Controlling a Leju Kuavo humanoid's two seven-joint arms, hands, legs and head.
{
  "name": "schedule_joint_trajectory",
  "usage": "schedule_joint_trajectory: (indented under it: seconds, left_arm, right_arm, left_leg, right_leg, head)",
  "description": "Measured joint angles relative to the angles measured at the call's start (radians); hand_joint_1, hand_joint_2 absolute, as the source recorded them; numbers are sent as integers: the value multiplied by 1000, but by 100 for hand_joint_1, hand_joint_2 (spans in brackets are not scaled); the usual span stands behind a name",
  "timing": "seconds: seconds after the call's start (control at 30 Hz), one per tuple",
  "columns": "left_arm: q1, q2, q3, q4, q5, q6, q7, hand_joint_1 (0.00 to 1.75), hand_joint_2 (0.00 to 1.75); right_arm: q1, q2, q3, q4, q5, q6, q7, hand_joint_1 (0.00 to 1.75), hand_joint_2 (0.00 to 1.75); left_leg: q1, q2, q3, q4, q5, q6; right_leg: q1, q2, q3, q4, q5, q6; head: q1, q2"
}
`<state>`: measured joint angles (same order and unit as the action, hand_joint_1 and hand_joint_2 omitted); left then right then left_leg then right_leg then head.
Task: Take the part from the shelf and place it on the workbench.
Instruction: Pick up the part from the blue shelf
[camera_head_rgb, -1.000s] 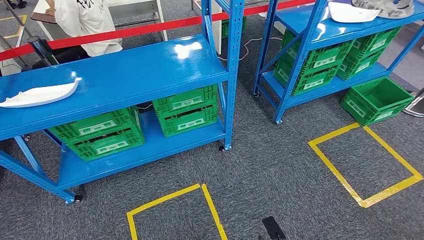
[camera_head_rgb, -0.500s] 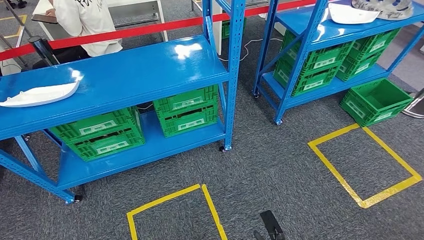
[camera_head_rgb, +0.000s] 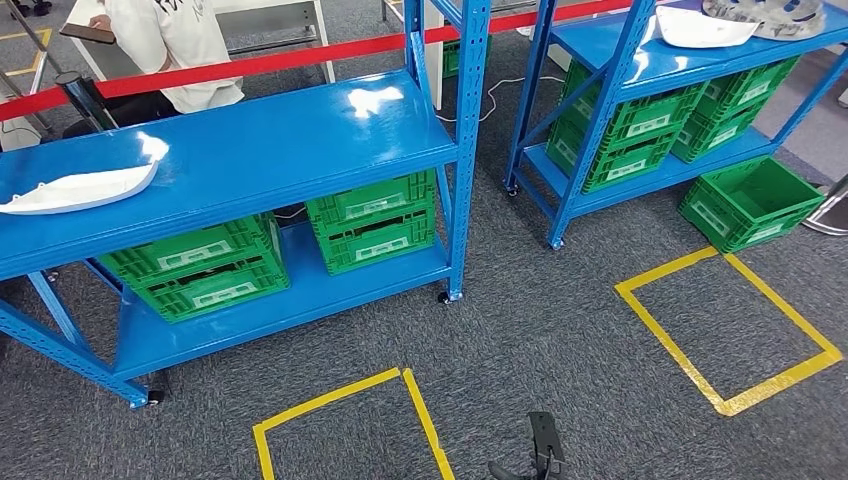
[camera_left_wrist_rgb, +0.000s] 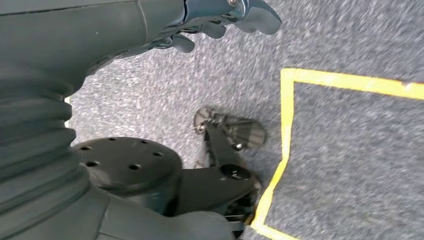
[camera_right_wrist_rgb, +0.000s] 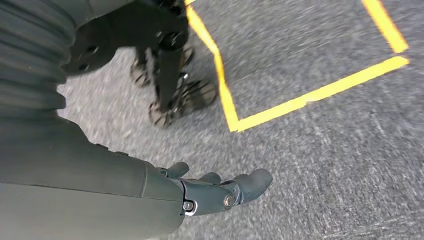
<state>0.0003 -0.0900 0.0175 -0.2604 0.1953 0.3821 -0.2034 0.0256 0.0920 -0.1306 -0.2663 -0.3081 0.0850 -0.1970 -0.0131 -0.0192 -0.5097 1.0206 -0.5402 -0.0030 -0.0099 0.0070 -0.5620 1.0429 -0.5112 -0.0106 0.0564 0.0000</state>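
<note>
A white curved part (camera_head_rgb: 80, 188) lies on the top of the left blue shelf (camera_head_rgb: 300, 140), near its left end. A second white part (camera_head_rgb: 700, 25) lies on the right blue shelf (camera_head_rgb: 640, 70), beside a grey part (camera_head_rgb: 770, 12). My left hand (camera_left_wrist_rgb: 220, 20) hangs over the grey carpet with its fingers loosely apart and holds nothing. My right hand (camera_right_wrist_rgb: 220, 190) also hangs over the carpet, fingers apart, with nothing in it. Both hands are far from the shelves.
Green crates (camera_head_rgb: 372, 222) fill the lower levels of both shelves, and one crate (camera_head_rgb: 752, 200) stands on the floor at the right. Yellow tape squares (camera_head_rgb: 330, 398) (camera_head_rgb: 680, 262) mark the carpet. A red barrier tape (camera_head_rgb: 250, 65) runs behind, with a seated person (camera_head_rgb: 170, 40) beyond it.
The whole picture has shifted very slightly, so the camera has moved a little. The parts on the shelves lie where they were.
</note>
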Motion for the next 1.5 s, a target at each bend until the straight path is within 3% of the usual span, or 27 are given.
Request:
schedule_joint_trajectory:
  seconds: [0.03, 0.07, 0.1, 0.17, 0.23, 0.67, 0.97, 1.1, 1.5]
  left_arm:
    - [-9, -5, -4, 7, 5, 21, -11, 0, 0]
    - [-18, -10, -9, 14, 11, 44, -23, 0, 0]
    - [-26, -14, -12, 20, 16, 66, -34, 0, 0]
    - [-40, -20, -19, 30, 22, 114, -56, 0, 87]
    - [-51, -23, -25, 37, 26, 153, -74, 0, 175]
    - [-67, -23, -29, 60, 51, 199, -98, 0, 175]
    - [-77, -7, -29, 63, 50, 244, -182, 0, 175]
    - [-110, 3, -38, 57, -28, 278, -250, 0, 175]
    - [-245, 31, -128, 30, -201, 278, -345, 0, 175]
  right_arm:
    - [-5, 4, -11, 7, -19, 4, -11, 0, 44]
    - [-10, 8, -21, 14, -38, 8, -22, 0, 44]
    - [-15, 11, -31, 21, -57, 12, -30, 0, 87]
    - [-22, 17, -46, 31, -92, 18, -42, 0, 175]
    - [-28, 21, -58, 39, -118, 22, -48, 0, 175]
    - [-39, 34, -79, 58, -122, 34, -27, 0, 175]
    - [-43, 38, -79, 58, -110, 54, -17, 0, 175]
    - [-45, 39, -79, 59, -98, 58, -7, 0, 175]
    - [-49, 39, -79, 65, -76, 55, 14, 0, 175]
  left_leg:
    - [0, 0, 0, 0, 0, 0]
    - [0, 0, 0, 0, 0, 0]
    - [0, 0, 0, 0, 0, 0]
    - [0, 0, 0, 0, 0, 0]
    - [0, 0, 0, 0, 0, 0]
    - [0, 0, 0, 0, 0, 0]
    - [0, 0, 1, 0, 0, 0]
    - [0, 0, 1, 0, 1, 1]
    - [0, 0, 3, 0, 2, 1]
  right_leg:
    - [0, 0, 0, 0, 0, 0]
    - [0, 0, 0, 0, 0, 0]
    - [0, 0, 0, 0, 0, 0]
    - [0, 0, 0, 0, 0, 0]
    - [0, 0, 0, 0, 0, 0]
    - [0, 0, 1, -1, 0, 0]
    - [0, 0, 1, -1, 0, 0]
    - [0, 0, 1, -1, 1, 1]
    - [0, 0, 3, -1, 1, 1]
  head:
    - [0, 0]
    - [0, 0]
    - [0, 0]
    - [0, 0]
    - [0, 0]
    - [0, 0]
    - [0, 0]
    - [0, 0]
    - [0, 0]
